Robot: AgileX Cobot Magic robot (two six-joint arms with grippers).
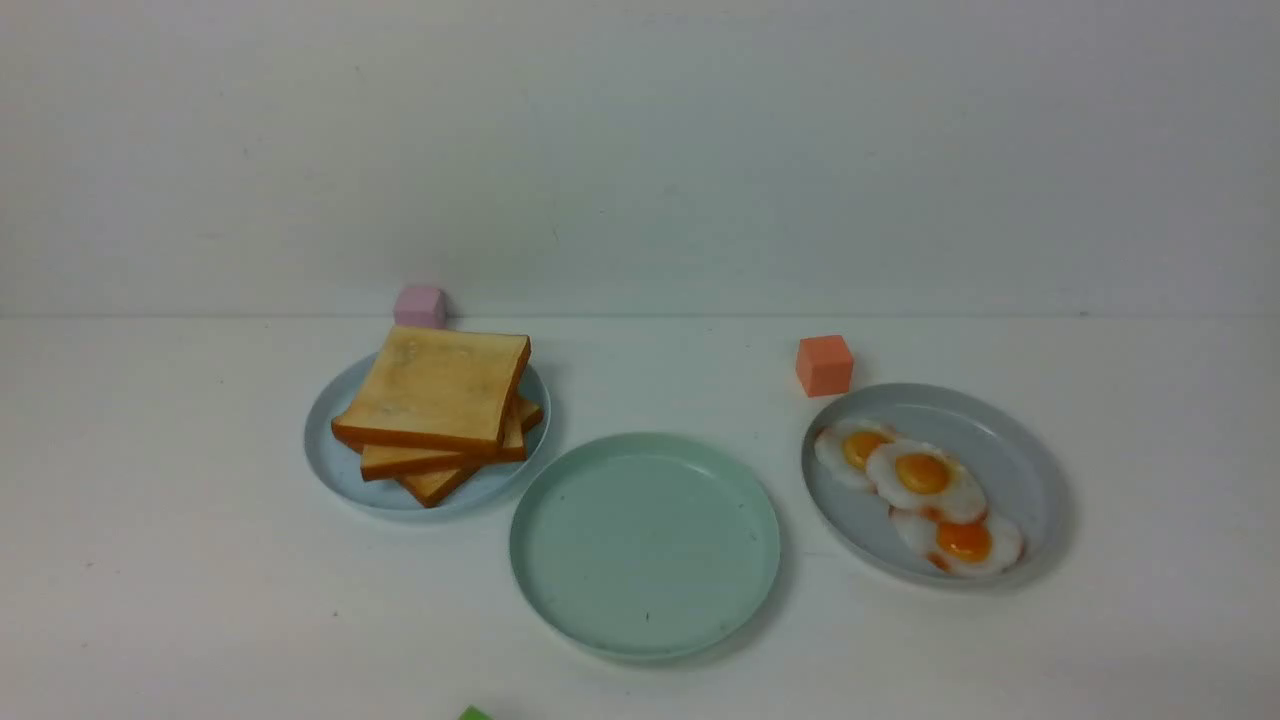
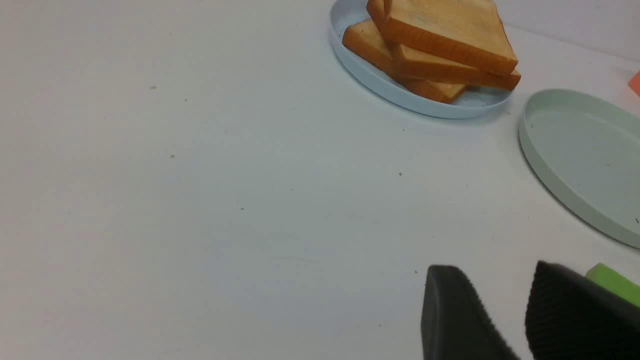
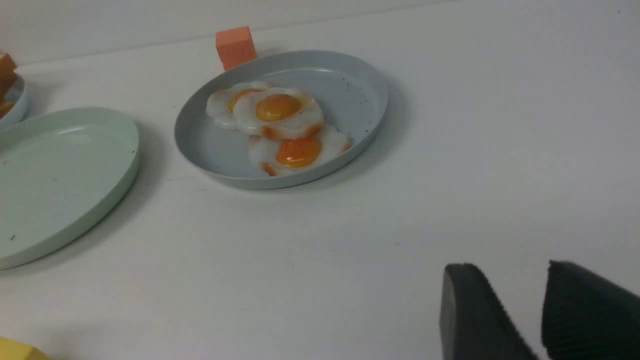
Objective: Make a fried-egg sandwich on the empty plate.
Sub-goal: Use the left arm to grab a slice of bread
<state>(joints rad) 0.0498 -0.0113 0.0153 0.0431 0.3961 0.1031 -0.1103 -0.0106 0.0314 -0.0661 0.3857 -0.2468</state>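
Across the front view: mint plate (image 1: 645, 545) bare at mid tabletop (image 1: 150, 560), between blue plate (image 1: 325, 450) with three stacked toasts (image 1: 440, 390) on the left and grey plate (image 1: 1010, 460) with three overlapping eggs (image 1: 922, 475) on the right. Pink cube (image 1: 419, 305) behind toasts, orange cube (image 1: 824, 365) behind grey plate.

From left wrist: left fingers (image 2: 460, 315) parted, gripping nothing, low over bare tabletop, well short of toasts; green block (image 2: 612, 282) peeking out beside one.

From right wrist: right fingers (image 3: 470, 315) likewise parted and empty, low over tabletop, well apart from eggs.

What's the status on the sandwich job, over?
Both open, empty: left hand, right hand. Sandwich not started: mint-green plate bare, toast stack and three fried eggs untouched. Nothing blocking the plate.
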